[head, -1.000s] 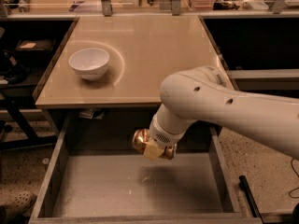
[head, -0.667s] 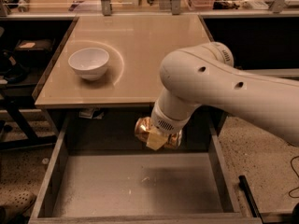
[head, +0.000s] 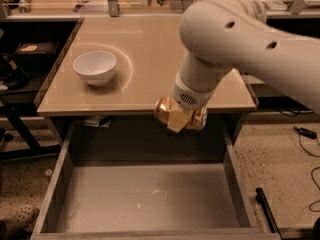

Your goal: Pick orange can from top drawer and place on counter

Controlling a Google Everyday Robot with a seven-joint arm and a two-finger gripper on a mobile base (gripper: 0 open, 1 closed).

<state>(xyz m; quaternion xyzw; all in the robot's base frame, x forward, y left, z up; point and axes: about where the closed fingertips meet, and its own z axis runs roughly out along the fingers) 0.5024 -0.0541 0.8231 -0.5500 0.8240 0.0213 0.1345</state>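
Below the front edge of the table (head: 160, 59), the top drawer (head: 145, 199) is standing open, and a white bowl (head: 95, 67) is sitting on the table's left half. The tool (head: 180, 117) is hanging at the table's front edge, clenching the orange can (head: 162, 112) in the air.

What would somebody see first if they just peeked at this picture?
The big white robot arm fills the upper right. Its gripper is clamped on the shiny orange can, held in the air at the front edge of the counter, above the open top drawer. Next comes the white bowl sitting on the left side of the counter.
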